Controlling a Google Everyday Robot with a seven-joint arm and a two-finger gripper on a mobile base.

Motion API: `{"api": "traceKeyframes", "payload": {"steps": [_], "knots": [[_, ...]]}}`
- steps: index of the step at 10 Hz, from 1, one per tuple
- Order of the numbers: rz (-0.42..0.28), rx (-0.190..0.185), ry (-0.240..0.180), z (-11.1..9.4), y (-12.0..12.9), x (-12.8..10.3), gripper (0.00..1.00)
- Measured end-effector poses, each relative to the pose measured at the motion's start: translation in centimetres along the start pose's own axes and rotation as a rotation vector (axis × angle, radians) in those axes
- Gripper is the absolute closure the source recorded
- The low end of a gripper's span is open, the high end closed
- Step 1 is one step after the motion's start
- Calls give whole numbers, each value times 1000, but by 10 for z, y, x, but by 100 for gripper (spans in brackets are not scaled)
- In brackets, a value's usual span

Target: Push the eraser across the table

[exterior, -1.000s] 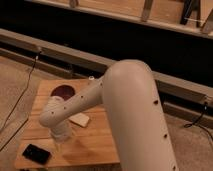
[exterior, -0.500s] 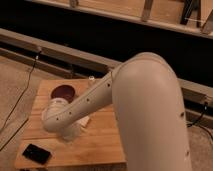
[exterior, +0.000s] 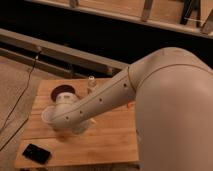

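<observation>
Eraser (exterior: 36,153) sits at the near-left corner of the table (exterior: 115,145), flat, lying at a slant to the table edge, nothing touching it. Reads as the approach step: no contact made, push not started.

Right of the eraser and further back, the arm's wrist end (exterior: 67,115) hangs over the table's left-middle. The gripper (exterior: 75,129) must be under that wrist, pointing down at the planks, well apart from the eraser. It's hidden by the arm body, so I cannot tell its state, and I see nothing in it or against it.

Behind the wrist, toward the table's far-left: a dark round bowl (exterior: 64,92). Just right of that, a small clear bottle-like thing (exterior: 91,83) near the far edge.

Next move, my read: bring the gripper down low on one side of the eraser, set it against an edge, then sweep along the table's length. Eraser is close to the near edge, so push direction matters or it goes off.
</observation>
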Motion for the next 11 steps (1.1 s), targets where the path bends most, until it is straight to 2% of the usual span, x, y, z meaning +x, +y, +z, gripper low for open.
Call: {"api": "traceKeyframes", "payload": {"steps": [1,3,7,11], "knots": [[-19,-10,6,1,7,2,66],[-101,-28,24,8,26,6,85],[-278,-44,57,23,60,11,87],[-412,-71,64,36,92,5,87]]}}
